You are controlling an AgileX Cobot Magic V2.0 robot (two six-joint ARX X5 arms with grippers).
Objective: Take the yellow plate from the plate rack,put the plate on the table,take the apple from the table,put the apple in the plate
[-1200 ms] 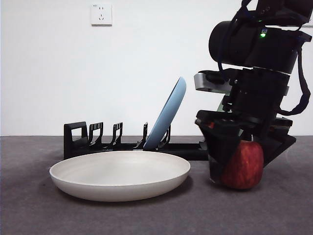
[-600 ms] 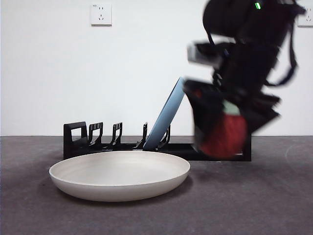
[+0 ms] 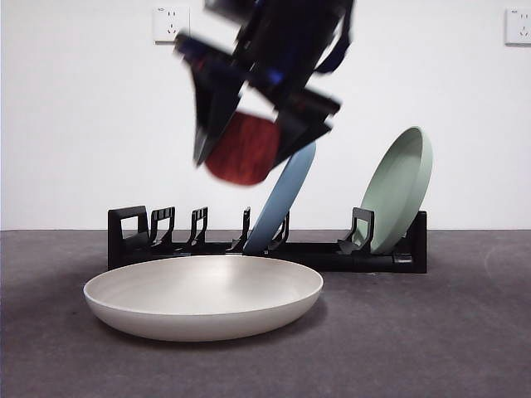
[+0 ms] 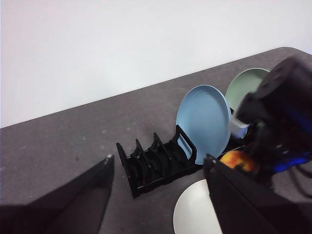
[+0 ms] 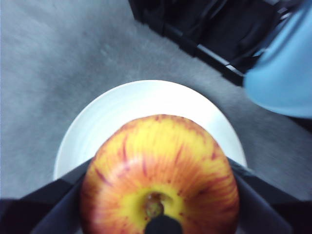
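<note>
We've got the right gripper (image 3: 241, 149) clamped on the apple (image 3: 242, 149), high over the plate (image 3: 203, 296) on the counter (image 3: 431, 348) — firm, smooth, rounded fruit, so we squeeze its sides.

We see open air between the apple (image 3: 242, 149), held aloft in the right gripper (image 3: 245, 137), and the yellow plate (image 3: 203, 297) lying bare below. Behind it the plate rack (image 3: 265, 245) and its leaning light blue plate (image 3: 282, 199) crowd the far side.
</note>
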